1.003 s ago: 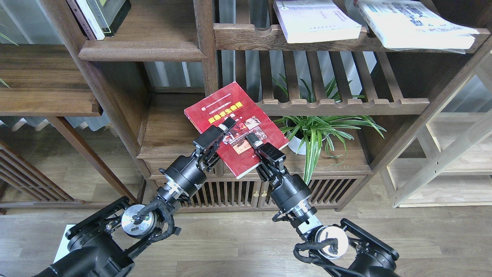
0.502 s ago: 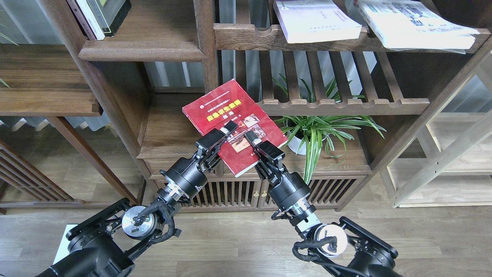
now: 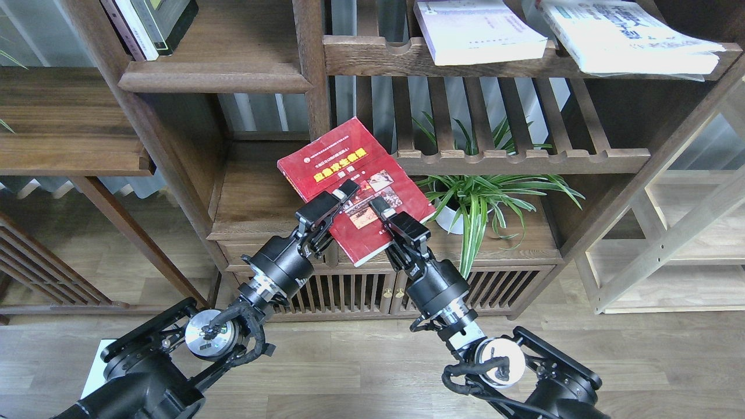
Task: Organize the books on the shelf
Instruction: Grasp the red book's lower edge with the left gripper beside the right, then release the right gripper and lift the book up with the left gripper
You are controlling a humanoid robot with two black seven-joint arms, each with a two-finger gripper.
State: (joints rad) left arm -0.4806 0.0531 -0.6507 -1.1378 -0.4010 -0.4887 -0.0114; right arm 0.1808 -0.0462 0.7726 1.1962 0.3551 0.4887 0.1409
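Note:
The dark red book with a yellow title band hangs tilted in front of the bookcase, over the lower cabinet top. My left gripper is closing on its near-left edge. My right gripper is shut on its near-right edge. The pale lavender-white book and the white book with blue characters lie flat on the top slatted rack at upper right. The shelf, a dark plank with a moulded front edge, is at upper left, above and left of both grippers.
Upright books stand at the shelf's left end. A post separates it from the slatted racks. A potted spider plant sits right of my right gripper on the cabinet top. A lighter rack stands far right.
The red book has stayed in about the same place with my right gripper still holding it and my left one closing on it. Both arms barely moved.

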